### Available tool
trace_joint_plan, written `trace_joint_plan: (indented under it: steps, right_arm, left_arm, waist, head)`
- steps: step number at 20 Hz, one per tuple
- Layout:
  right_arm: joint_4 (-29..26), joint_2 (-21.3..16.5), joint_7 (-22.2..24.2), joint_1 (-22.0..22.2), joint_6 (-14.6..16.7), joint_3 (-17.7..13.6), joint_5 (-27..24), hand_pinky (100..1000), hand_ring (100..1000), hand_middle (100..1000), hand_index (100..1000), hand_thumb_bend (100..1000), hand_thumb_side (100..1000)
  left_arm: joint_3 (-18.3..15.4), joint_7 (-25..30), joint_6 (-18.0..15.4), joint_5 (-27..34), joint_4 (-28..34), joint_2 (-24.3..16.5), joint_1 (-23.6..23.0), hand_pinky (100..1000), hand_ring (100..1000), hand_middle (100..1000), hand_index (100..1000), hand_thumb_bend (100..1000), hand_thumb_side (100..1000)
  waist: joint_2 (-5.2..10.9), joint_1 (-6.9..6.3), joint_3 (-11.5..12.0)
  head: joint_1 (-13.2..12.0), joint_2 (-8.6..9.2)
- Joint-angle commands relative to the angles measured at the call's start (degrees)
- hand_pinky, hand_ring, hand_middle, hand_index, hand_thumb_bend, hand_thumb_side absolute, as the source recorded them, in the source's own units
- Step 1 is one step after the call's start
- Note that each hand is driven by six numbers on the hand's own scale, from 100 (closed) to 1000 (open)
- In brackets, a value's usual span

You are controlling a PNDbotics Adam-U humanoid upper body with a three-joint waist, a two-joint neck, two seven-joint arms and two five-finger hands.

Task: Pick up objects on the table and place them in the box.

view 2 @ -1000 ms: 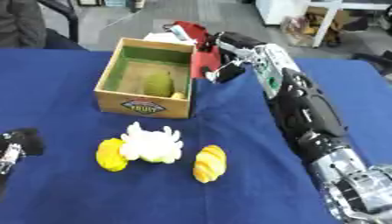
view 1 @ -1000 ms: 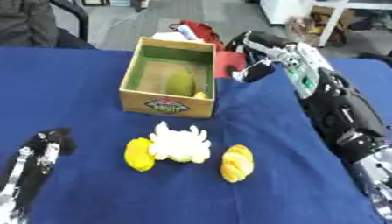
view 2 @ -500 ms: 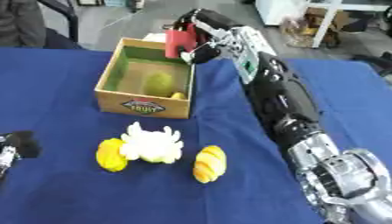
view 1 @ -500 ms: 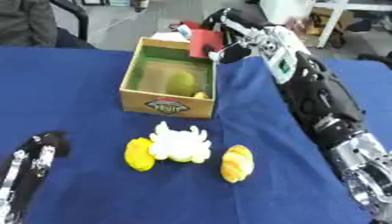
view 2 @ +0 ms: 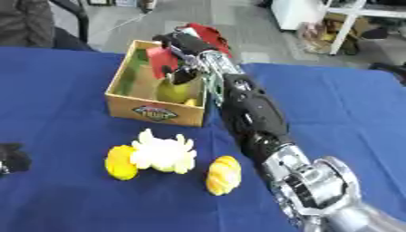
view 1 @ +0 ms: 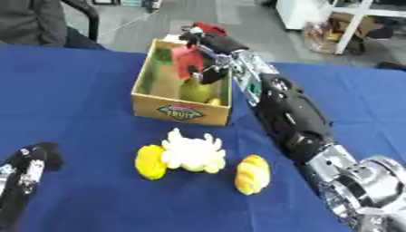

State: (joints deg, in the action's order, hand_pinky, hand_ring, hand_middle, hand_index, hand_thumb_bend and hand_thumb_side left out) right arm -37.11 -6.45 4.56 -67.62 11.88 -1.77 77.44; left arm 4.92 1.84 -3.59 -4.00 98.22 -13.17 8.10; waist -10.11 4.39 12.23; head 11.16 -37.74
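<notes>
Box: one, your target (view 1: 184, 112) — open-topped, square-cornered cardboard with a printed label on its near wall; it sits on the far half of the bench.
Bench: one (view 1: 87, 181), covered in a plain blue cloth.
Right hand: yours (view 1: 208, 45) is over the box's far right part, the arm stretched along the box's right side; its fingers are curled round a red item (view 1: 185, 57) (flat-sided and matte, as far as you can tell), held just above the box's opening.
In the box: one rounded yellow-green piece (view 1: 194, 92), smooth, pear-like, against the right wall under your hand; a small yellow bit shows beside it in the near right corner.
Still on the bench: three loose things, in a row in front of the box.
- one yellow ridged lump (view 1: 150, 161) at the left, touching the middle piece.
- one pale, creamy piece with petal-like lobes (view 1: 191, 153) in the middle.
- one yellow-orange oval with ribs across it (view 1: 253, 174) at the right, just beside the pale piece.
Left hand: yours (view 1: 27, 168) hovers at the lower left corner, black, fingers relaxed and pointing up, holding nothing.
</notes>
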Motion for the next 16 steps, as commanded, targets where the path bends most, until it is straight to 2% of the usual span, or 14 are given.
trace_joint_plan:
  steps: [1, 2, 4, 7, 11, 12, 13, 16]
  right_arm:
    - [-1.3, -0.9, -4.4, -1.3, -2.5, -0.5, 3.9, 959, 1000, 1000, 1000, 100, 171]
    - [-1.7, -1.1, -5.4, -1.2, -2.6, -0.5, 4.0, 949, 994, 999, 1000, 100, 136]
    - [-3.0, -2.3, -6.7, -0.7, -0.9, 0.2, 2.0, 918, 974, 985, 1000, 100, 143]
    - [-7.1, -5.4, -4.9, 0.6, 4.8, 3.2, -5.8, 868, 937, 966, 1000, 100, 144]
    - [-17.1, -10.8, 2.5, 4.9, 12.7, 9.3, -20.2, 834, 909, 936, 1000, 100, 196]
    - [-20.0, -12.3, 4.9, 6.5, 14.0, 10.8, -23.7, 833, 908, 935, 1000, 100, 201]
    - [-22.9, -13.8, 7.3, 8.1, 15.0, 12.2, -27.0, 829, 908, 934, 1000, 100, 266]
    - [-32.4, -18.4, 15.8, 14.7, 17.2, 15.9, -36.5, 827, 906, 929, 1000, 100, 327]
  left_arm:
    - [0.0, 0.1, 0.0, 0.1, 1.0, -1.2, 0.6, 659, 620, 570, 743, 100, 734]
    - [-0.1, 0.0, 0.0, 0.1, 1.0, -1.2, 0.5, 659, 620, 568, 743, 100, 736]
    - [-0.2, -0.1, 0.0, 0.1, 0.9, -1.1, 0.1, 659, 620, 568, 743, 100, 737]
    - [-0.7, -0.6, 0.0, -0.1, 0.8, -1.1, -0.8, 659, 620, 568, 742, 100, 738]
    - [-1.0, -1.0, 0.0, -0.2, 0.7, -1.0, -1.5, 659, 620, 568, 742, 100, 739]
    - [-1.1, -1.1, 0.0, -0.2, 0.7, -1.0, -1.7, 659, 620, 568, 742, 100, 739]
    - [-1.2, -1.1, 0.0, -0.3, 0.7, -1.0, -1.8, 659, 620, 568, 742, 100, 739]
    - [-1.4, -1.4, -0.1, -0.3, 0.7, -1.0, -2.0, 659, 620, 568, 742, 100, 739]
  waist:
    - [0.16, 0.45, -0.2]
    - [0.25, 0.47, -0.4]
    - [0.59, 0.51, -1.2]
    - [1.31, 0.65, -3.1]
    - [2.03, 0.86, -5.5]
    - [2.17, 0.88, -5.9]
    - [2.30, 0.91, -6.2]
    - [2.58, 1.05, -6.8]
  head:
    - [0.2, 0.69]
    - [0.1, 0.63]
    - [-0.3, 0.24]
    - [-1.2, -0.52]
    - [-2.3, -1.39]
    - [-2.5, -1.59]
    - [-2.6, -1.73]
    - [-2.9, -2.08]
